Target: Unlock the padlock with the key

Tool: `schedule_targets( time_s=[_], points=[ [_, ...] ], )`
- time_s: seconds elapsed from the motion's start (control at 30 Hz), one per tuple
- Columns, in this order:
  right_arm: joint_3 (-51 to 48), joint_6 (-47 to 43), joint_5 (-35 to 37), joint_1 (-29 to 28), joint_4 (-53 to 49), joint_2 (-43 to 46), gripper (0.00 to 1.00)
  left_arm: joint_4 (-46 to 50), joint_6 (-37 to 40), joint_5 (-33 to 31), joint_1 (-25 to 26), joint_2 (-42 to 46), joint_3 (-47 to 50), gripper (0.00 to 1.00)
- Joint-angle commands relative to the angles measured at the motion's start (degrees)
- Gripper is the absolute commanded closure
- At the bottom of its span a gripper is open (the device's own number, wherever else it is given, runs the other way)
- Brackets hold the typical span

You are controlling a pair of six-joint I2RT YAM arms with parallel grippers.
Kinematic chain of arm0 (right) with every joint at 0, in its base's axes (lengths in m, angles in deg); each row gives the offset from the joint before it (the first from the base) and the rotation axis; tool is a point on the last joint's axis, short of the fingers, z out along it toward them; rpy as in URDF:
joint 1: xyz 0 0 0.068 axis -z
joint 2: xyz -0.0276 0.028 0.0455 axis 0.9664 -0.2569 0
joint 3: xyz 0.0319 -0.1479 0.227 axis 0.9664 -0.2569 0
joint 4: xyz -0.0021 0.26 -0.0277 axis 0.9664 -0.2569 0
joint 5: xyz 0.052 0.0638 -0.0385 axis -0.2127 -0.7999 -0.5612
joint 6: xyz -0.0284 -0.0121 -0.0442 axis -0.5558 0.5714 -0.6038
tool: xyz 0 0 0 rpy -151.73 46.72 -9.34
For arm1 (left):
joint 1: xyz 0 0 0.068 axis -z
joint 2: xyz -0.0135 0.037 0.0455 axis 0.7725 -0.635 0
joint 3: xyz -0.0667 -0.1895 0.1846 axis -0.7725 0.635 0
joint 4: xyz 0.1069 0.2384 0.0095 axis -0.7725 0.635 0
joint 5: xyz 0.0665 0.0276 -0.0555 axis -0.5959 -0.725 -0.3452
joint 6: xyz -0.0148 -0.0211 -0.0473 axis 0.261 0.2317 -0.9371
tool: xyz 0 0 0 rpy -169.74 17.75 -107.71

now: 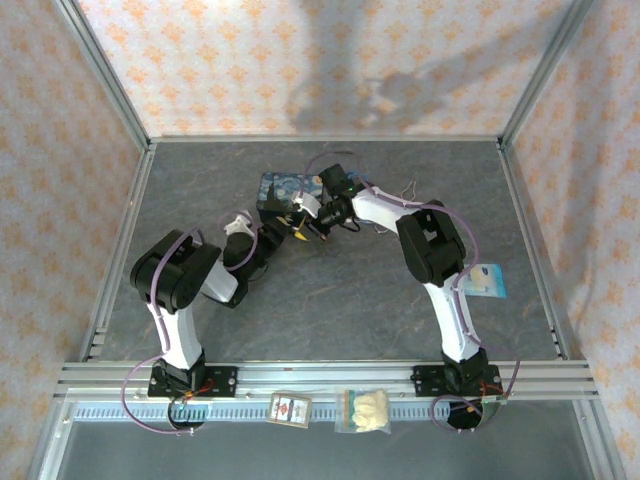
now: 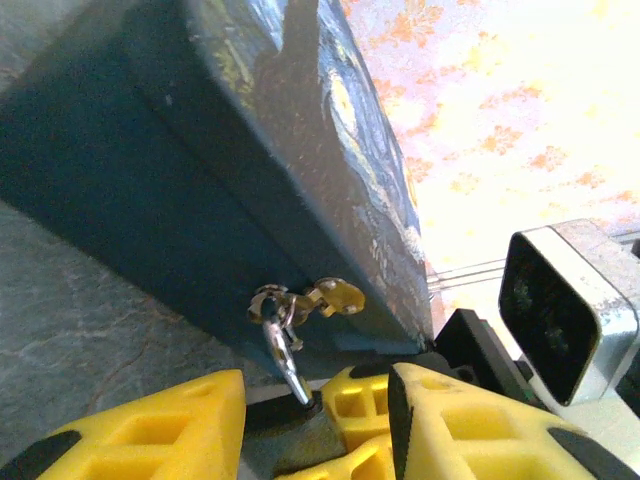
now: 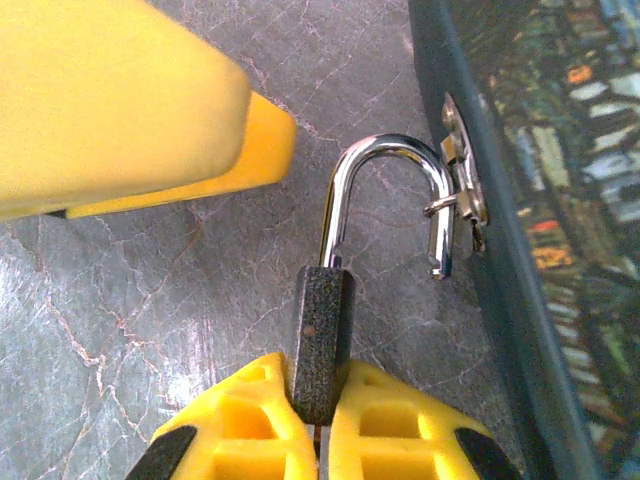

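Now my right jaws (image 3: 318,372) clamp the padlock (image 3: 320,340), its shackle (image 3: 390,148) open; my left jaws (image 2: 315,388) stand partly apart, no key between them.

2 arms reach inward, wrists nearly meeting.
Left gripper (image 2: 315,385) has its fingers apart; right gripper (image 3: 320,400) is pinched tight, fingers almost together.

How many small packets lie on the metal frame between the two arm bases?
2. A flat packet with a red label lies left of the middle; a clear bag of pale pieces lies just right of it. Nothing there could hide more.
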Motion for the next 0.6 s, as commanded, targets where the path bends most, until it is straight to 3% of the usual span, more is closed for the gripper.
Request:
schedule_targets(
  time_s=[0.0, 0.57],
  points=[
    [-0.36, 1.61, -2.17, 0.0, -1.94, -0.95, 1.0, -3.47, -0.74, -0.13, 0.58, -1.03, -1.73, 0.6],
    [-1.16, 2.36, -3.62, -0.02, -0.93, -0.59, 1.0, -3.4, -1.46, 0.81, 0.69, -7.06, -5.07, 0.72]
  ],
)
